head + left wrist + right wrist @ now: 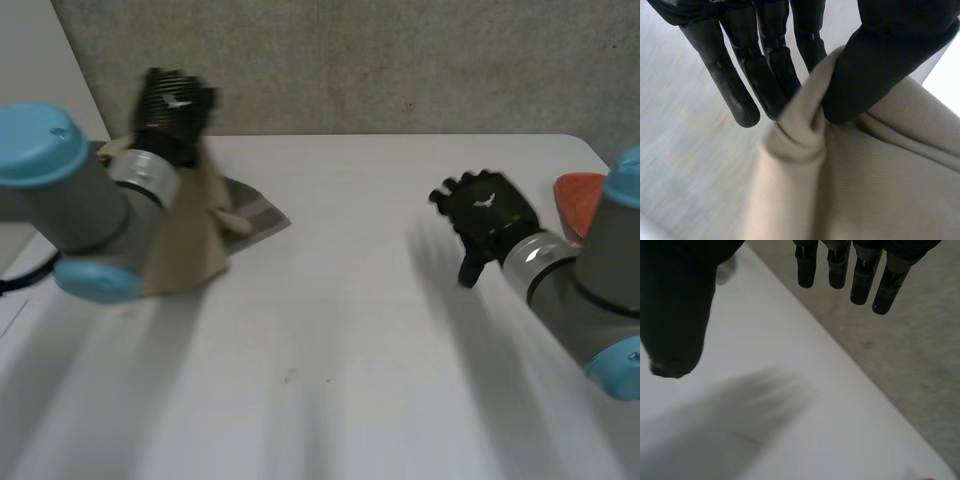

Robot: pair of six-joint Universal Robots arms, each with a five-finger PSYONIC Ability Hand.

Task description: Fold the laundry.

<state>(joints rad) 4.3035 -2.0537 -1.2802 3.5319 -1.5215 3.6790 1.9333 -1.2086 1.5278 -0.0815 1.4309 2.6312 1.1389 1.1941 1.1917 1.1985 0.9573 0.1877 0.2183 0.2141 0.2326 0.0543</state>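
Head view takes in the white desk [350, 330], with the laundry at its far left: a beige cloth [190, 250] hanging in a loose cone from the raised left hand [172, 105], its lower edge resting on the desk. A greyer flap [258, 218] lies flat beside it; whether that is the same piece cannot be told. The left wrist view shows the hold: the thumb [880, 60] presses a bunched ridge of the cloth against the straight fingers [765, 85], a pinch on a gathered fold, not a clean corner. The weave looks fine and ribbed, and it drapes and creases freely, so it is probably light, limp and a little slippery. A pinch close to an edge or corner should hold better than a bunched middle, and a second hold would help spread it. The right hand [488, 215] hovers well apart over bare desk, fingers relaxed and empty. An orange thing [578, 200] lies at the desk's right edge.
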